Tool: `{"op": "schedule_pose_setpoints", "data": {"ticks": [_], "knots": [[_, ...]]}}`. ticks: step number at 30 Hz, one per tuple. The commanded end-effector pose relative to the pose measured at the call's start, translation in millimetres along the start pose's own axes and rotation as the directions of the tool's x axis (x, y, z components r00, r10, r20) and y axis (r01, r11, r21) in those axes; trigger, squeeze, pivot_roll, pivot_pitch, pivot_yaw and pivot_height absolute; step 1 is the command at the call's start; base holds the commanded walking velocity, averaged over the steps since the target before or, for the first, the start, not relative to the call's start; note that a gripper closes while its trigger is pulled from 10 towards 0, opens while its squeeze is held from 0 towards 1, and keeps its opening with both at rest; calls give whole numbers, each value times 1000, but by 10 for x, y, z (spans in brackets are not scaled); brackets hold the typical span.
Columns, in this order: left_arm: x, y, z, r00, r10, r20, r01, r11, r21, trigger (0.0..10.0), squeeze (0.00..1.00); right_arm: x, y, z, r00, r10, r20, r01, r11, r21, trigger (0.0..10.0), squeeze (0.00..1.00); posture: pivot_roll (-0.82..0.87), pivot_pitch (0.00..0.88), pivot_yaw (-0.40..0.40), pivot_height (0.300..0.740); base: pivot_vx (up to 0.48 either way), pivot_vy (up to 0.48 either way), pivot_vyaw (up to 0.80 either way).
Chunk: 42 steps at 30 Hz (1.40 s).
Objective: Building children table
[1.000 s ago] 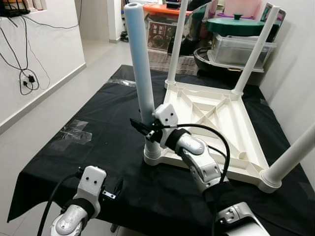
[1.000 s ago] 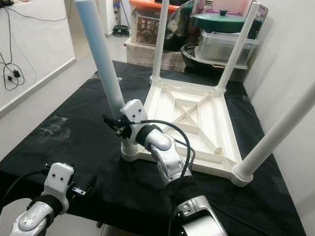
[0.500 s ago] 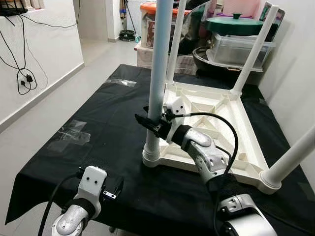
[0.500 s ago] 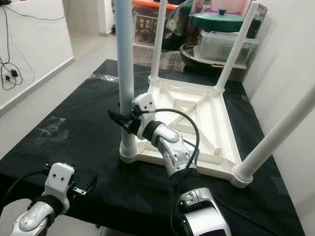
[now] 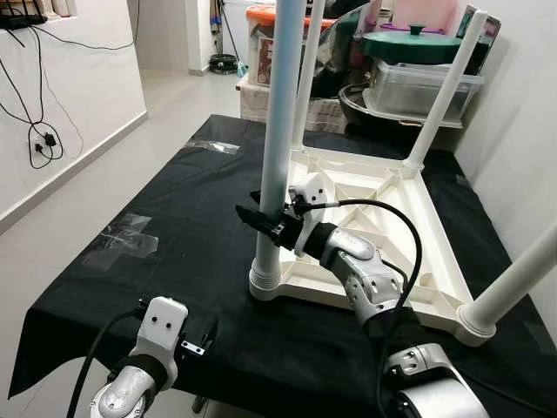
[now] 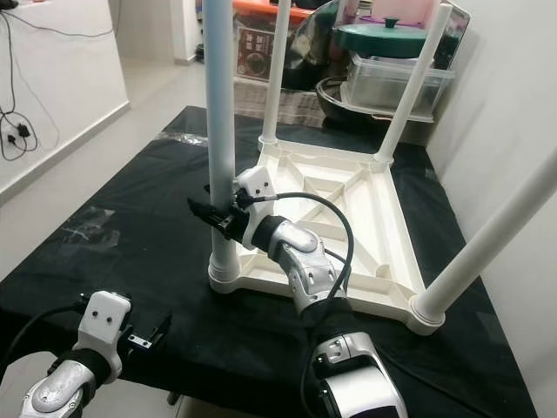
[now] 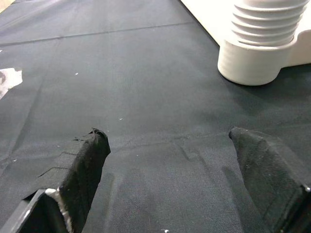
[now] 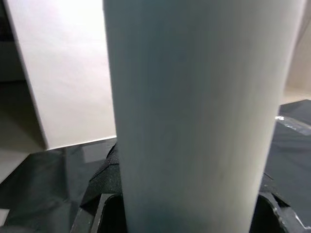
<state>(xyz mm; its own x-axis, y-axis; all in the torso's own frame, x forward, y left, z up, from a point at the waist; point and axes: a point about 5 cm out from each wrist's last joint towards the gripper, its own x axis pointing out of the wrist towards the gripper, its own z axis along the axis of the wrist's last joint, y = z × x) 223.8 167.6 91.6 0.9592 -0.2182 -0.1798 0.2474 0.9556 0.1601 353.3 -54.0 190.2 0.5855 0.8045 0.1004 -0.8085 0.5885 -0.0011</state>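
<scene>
Two grippers: the left gripper (image 5: 206, 335), lower left, idles with fingers spread above the cloth (image 5: 130, 192). At centre, the right gripper (image 5: 261, 219) clamps the leg (image 5: 280, 113), holding it upright in the corner socket (image 5: 265, 283) of the upturned table (image 5: 383, 209), probably for seating.

White plastic children's table (image 5: 374, 213) upside down on black cloth, four legs up, pale near-left leg (image 5: 277, 148) upright in its corner socket (image 5: 265, 283)

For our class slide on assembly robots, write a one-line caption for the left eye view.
Right gripper holds the upright table leg at the corner socket of the upturned white tabletop; left gripper idle.
</scene>
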Motion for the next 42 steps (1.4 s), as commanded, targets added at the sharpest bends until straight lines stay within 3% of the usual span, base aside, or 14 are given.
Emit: {"op": "schedule_pose_setpoints", "data": {"ticks": [1,3,10,11,12,13,14,16,18,20,23,29,34,42], "knots": [[-12,-15,-23,1000,1,-9,-1,1000,-1,10000,0,45,100,-294,987,-67,-145,71,997,29,10000,0,107,0,-95,740,0,0,0],[-14,-12,-24,1000,0,-10,0,1000,-2,10000,0,45,83,-332,968,-168,-187,168,986,-17,10000,0,105,0,-93,740,0,0,0],[-9,-14,-22,1000,-3,-10,3,1000,-1,10000,0,36,84,-334,952,-243,-185,249,968,12,10000,0,102,0,-89,740,0,0,0],[-6,-15,-21,1000,-4,-10,4,1000,0,10000,0,17,24,-343,922,-336,-195,347,937,28,10000,0,102,0,-89,740,0,0,0],[-6,-15,-21,1000,-4,-10,4,1000,0,10000,0,17,24,-343,922,-336,-195,347,937,28,10000,0,102,0,-89,740,0,0,0],[-1,-15,-21,1000,-1,-9,1,1000,0,10000,0,-159,-201,-342,763,-623,-172,637,770,34,10000,0,99,0,-90,740,0,0,0],[-1,-15,-21,1000,-1,-9,1,1000,0,10000,0,-159,-201,-342,763,-623,-172,637,770,34,10000,0,99,0,-90,740,0,0,0],[-3,-14,-24,1000,1,-10,-1,1000,-1,10000,0,-315,-295,-343,644,-750,-151,763,645,45,10000,0,99,0,-90,740,0,0,0],[-12,-12,-33,1000,1,-12,-1,1000,-2,10000,0,-413,-295,-321,586,-801,-125,810,583,60,10000,0,95,0,-84,740,0,0,0],[-12,-12,-33,1000,1,-12,-1,1000,-2,10000,0,-413,-295,-321,586,-801,-125,810,583,60,10000,0,95,0,-84,740,0,0,0],[-14,1,-36,1000,-2,-15,2,1000,1,10000,0,-558,-311,-233,457,-886,-75,888,450,96,10000,0,85,0,-74,740,0,0,0],[-5,19,-28,1000,-1,-12,1,1000,6,10000,0,-599,-318,-51,424,-904,56,899,428,89,10000,0,84,0,-72,740,0,0,0],[-8,36,-30,1000,4,-13,-3,1000,10,10000,0,-512,-224,66,461,-876,139,880,472,51,10000,0,94,0,-76,740,0,0,0],[-14,65,-29,1000,11,-12,-10,1000,15,10000,0,-451,-143,154,484,-847,221,868,497,4,10000,0,101,0,-75,740,0,0,0]]}}
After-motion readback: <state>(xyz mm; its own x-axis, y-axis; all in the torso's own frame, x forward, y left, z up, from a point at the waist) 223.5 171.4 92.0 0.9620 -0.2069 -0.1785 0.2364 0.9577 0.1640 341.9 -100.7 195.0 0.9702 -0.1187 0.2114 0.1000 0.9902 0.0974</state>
